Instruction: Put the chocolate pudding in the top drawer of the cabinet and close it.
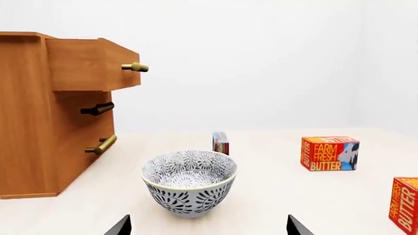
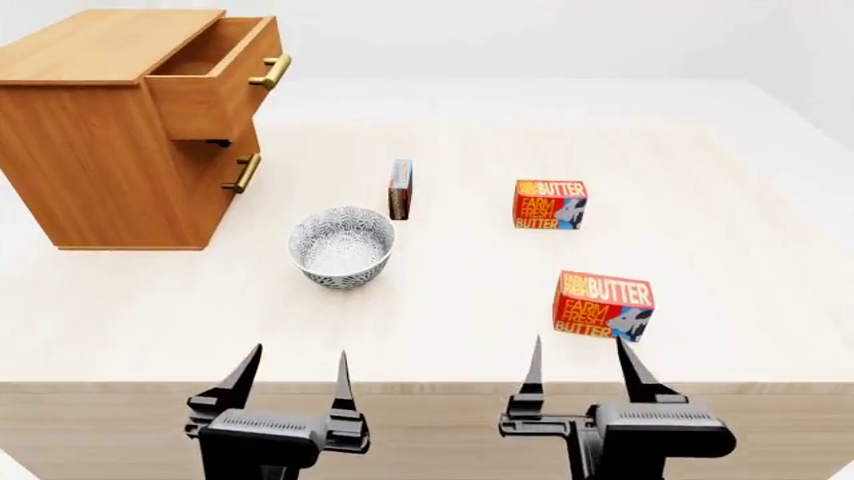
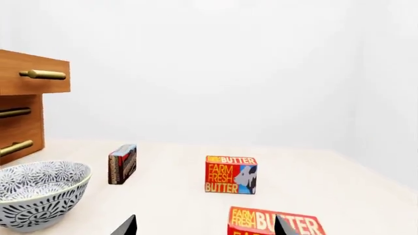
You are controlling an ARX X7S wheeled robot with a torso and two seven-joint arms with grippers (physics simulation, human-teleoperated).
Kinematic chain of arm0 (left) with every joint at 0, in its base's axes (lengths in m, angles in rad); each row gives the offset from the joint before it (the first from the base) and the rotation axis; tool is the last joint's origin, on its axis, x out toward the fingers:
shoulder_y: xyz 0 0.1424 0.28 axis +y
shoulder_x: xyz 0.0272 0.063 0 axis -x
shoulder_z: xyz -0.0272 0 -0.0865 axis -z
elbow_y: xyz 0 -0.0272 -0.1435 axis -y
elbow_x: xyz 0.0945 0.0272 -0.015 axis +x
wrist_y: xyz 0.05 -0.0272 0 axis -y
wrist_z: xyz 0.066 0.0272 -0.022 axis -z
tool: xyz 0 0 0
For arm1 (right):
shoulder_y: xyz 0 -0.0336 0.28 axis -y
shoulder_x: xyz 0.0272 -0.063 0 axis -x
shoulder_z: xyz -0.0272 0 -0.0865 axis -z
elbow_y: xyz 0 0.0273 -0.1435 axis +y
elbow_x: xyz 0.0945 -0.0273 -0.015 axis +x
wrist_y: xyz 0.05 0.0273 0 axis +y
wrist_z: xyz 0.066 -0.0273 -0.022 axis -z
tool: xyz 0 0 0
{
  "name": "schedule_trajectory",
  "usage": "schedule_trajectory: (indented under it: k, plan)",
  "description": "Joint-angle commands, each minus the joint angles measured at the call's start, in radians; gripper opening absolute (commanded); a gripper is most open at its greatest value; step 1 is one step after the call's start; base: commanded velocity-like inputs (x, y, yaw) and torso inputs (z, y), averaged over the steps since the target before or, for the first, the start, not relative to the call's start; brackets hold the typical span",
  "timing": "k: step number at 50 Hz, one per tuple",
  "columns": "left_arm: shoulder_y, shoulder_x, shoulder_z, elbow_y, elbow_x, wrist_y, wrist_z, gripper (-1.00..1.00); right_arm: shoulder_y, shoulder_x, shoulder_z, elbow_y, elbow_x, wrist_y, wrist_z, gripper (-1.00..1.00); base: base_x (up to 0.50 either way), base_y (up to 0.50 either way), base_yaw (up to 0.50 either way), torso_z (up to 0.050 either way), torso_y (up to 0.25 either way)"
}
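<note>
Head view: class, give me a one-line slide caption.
Both open grippers wait at the table edge; chocolate pudding stands beyond the bowl, top drawer open.

In the head view the top drawer [image 2: 214, 75] stands pulled out, and some of its floor can be seen. The chocolate pudding [image 2: 400, 189] shows only a thin edge, print too small to read. The cabinet [image 1: 29, 115] is cut by the left wrist picture's edge, as is one butter box [image 1: 405, 204]. The nearer butter box [image 3: 275, 223] runs off the right wrist picture.
</note>
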Motion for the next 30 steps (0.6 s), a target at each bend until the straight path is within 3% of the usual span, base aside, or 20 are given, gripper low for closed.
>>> schedule_trajectory:
  k: [1,5,18,30]
  plan:
    - [0.004,-0.012,0.012,0.012,0.002,0.022,-0.017,1.0,-0.111,0.049,-0.021,0.013,-0.032,-0.175,0.014,1.0,0.0,0.0,0.0,0.05,0.0]
    - [0.007,-0.014,0.013,0.026,0.02,0.031,-0.038,1.0,-0.175,0.051,-0.039,0.148,-0.076,-0.377,0.039,1.0,0.0,0.0,0.0,0.05,0.0]
    - [0.008,-0.029,0.013,0.086,0.037,0.016,-0.075,1.0,-0.201,0.065,-0.034,0.209,-0.108,-0.534,0.092,1.0,0.0,0.0,0.0,0.049,0.0]
    - [-0.006,-0.042,0.013,0.104,0.037,-0.037,-0.097,1.0,-0.186,0.068,-0.048,0.236,-0.123,-0.55,0.103,1.0,0.0,0.0,0.0,0.0,0.0]
